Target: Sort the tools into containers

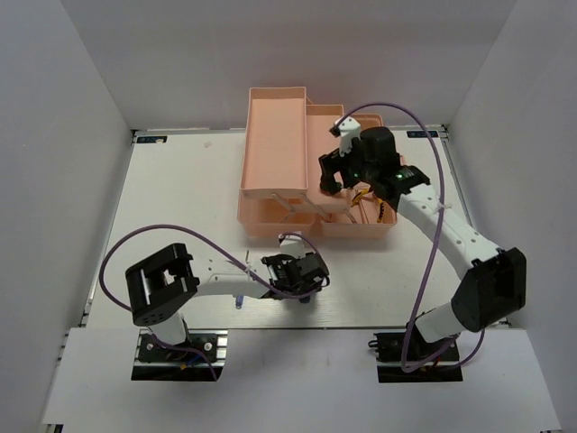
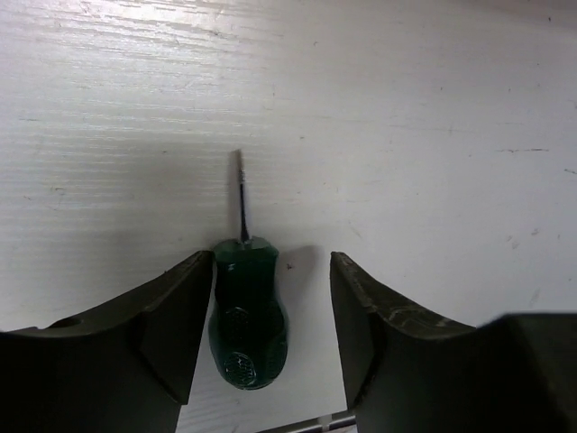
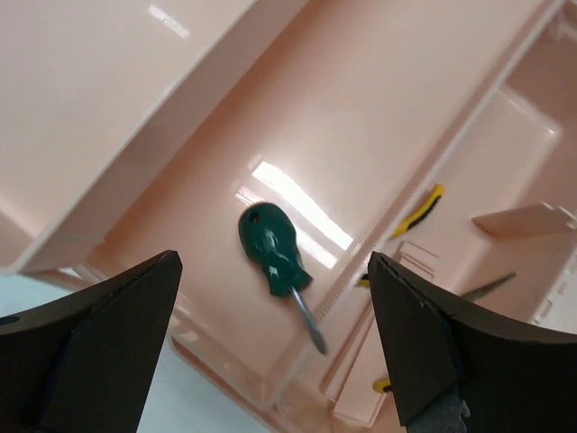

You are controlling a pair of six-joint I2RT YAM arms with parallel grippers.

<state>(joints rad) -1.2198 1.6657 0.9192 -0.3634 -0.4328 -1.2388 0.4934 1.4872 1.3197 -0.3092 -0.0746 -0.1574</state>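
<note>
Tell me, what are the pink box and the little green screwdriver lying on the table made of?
The pink box looks like thin moulded plastic: glossy, slightly translucent, with bright glare streaks. The green screwdriver seems to have a hard, shiny plastic handle with a moulded texture; its slim dark shaft is probably steel.

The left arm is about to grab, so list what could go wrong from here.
1. The loose green screwdriver lies off-centre in the open left gripper, close against one finger. Closing may nudge or roll its rounded handle instead of pinching it.
2. The open right gripper hangs close to the toolbox walls. Pulling away carelessly could bump them and shift the binned green screwdriver.
</note>
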